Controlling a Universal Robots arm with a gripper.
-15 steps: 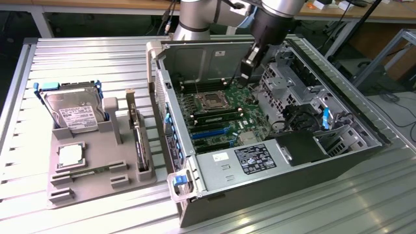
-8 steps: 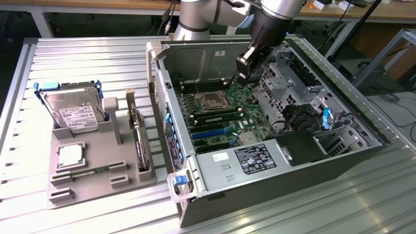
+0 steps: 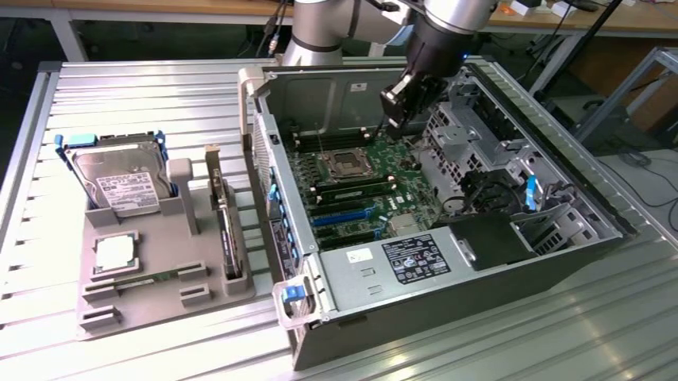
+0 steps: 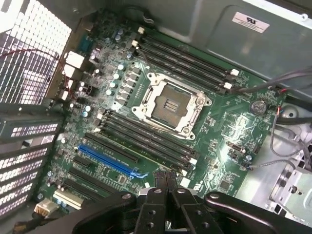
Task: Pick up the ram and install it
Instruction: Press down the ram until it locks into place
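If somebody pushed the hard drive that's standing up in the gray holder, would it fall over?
Probably not easily. The hard drive stands on its edge, but the gray holder cradles its lower end. It looks like a flat metal box, so it is likely stiff and heavy for its size. Its smooth silver face might be slippery to pinch.

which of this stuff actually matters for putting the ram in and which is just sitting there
For the job: ram lying in the grey tray; gripper over the motherboard; memory slots; computer case.

Lying about: hard drive; processor chip; expansion card; empty CPU socket.
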